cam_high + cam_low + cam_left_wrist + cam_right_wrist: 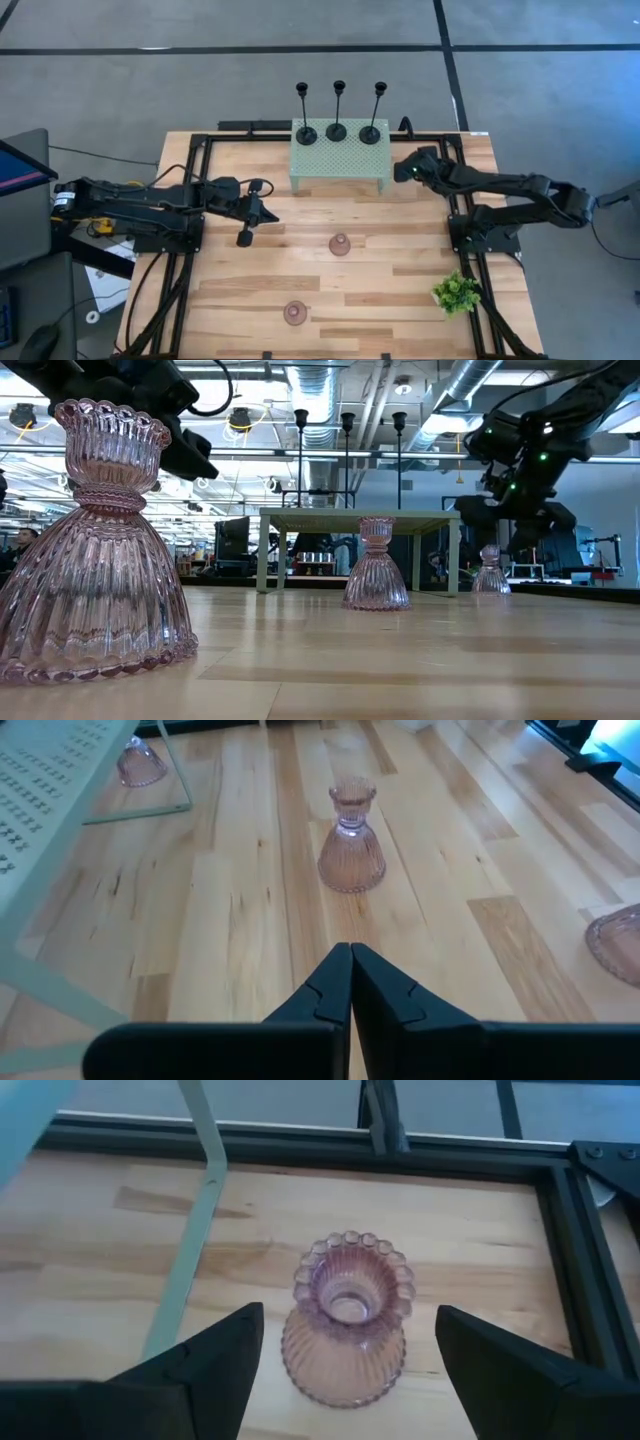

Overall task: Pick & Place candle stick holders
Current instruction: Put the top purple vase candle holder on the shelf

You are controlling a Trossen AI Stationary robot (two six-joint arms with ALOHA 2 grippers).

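Three slim black holders (337, 128) stand on their round bases on the mint-green mesh shelf (340, 165) at the far middle. One pink glass holder (340, 244) stands on its wide base mid-table, and another (296, 313) stands near the front edge. The third pink holder (345, 1330) stands right of the shelf, beside its leg. My right gripper (350, 1350) is open above it, one finger on either side, touching nothing; in the high view (402, 168) it covers that holder. My left gripper (265, 210) is shut and empty, raised left of the middle pink holder (351, 840).
A small green leafy plant (457, 292) stands at the table's near right. A black metal frame (580, 1260) runs along the table's edges close to the third holder. The shelf's leg (190, 1230) stands just beside my right gripper.
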